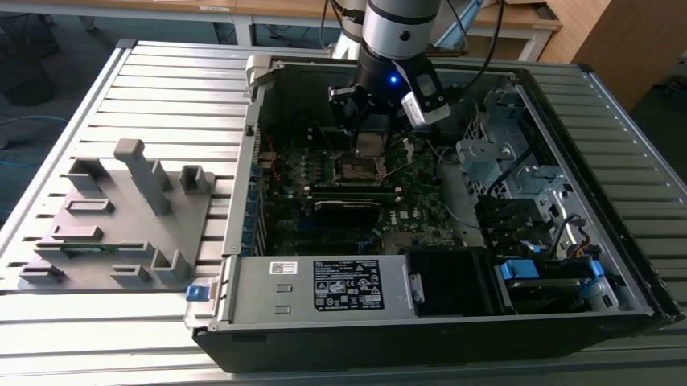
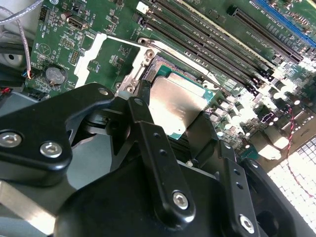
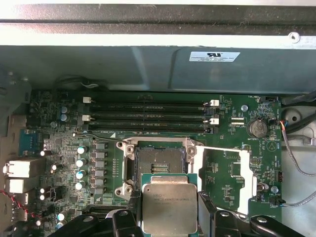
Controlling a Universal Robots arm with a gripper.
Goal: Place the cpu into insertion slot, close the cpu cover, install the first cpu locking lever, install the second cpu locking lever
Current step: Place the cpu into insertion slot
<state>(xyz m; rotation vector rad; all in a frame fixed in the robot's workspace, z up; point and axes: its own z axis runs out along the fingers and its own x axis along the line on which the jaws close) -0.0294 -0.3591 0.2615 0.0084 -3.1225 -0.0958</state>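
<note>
Hand [image 3: 168, 210]: closed on the cpu [image 3: 170, 197], gripped by opposite edges.
Slot: insertion slot [image 3: 160, 160] seen uncovered, near the held cpu, untouched.

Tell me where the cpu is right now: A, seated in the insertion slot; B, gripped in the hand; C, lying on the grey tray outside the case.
B: in the first wrist view the hand grips the cpu, and the insertion slot lies bare.

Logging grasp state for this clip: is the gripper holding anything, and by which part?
Yes: the gripper holds the cpu by two opposite side edges, metal face showing, not yet in the insertion slot.
</note>
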